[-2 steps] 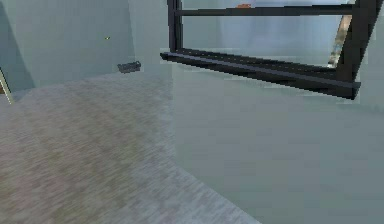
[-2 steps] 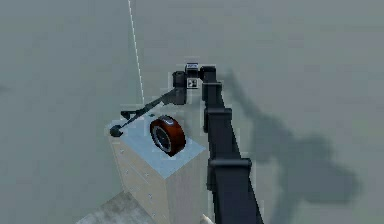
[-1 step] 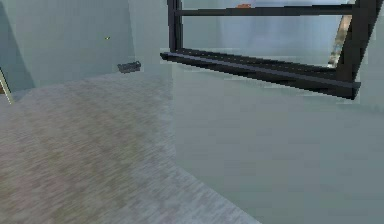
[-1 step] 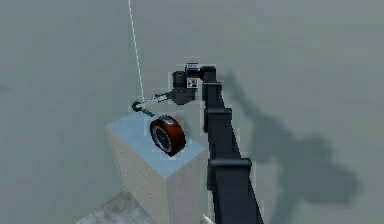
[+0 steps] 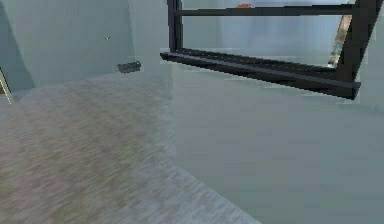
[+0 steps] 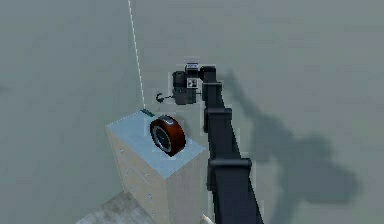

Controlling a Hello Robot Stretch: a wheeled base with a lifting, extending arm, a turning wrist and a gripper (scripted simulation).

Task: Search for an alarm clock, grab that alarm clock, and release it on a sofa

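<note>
Gripper (image 6: 163, 98) upper centre of frame, round red clock (image 6: 168, 133) just below on pale stand (image 6: 135, 165); can't tell if it's holding anything.

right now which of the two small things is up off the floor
The round reddish one, standing on the pale block near the gripper; the small dark one lies on the floor by the wall.

1. In the forward view, the grey wood-grain floor (image 5: 90, 140) runs open to the pale wall, where a small dark flat object (image 5: 128, 67) lies.
2. A black-framed window (image 5: 270, 40) with a jutting sill stands at that view's right.
3. In the arm side view, a pale box-shaped stand (image 6: 150, 175) crowds the dark square arm (image 6: 225, 150) from the left, with a round red-and-black object (image 6: 168, 133) on top.
4. A thin white wall seam runs just left of the gripper (image 6: 160, 98).
5. Right of the arm there is bare wall.
</note>
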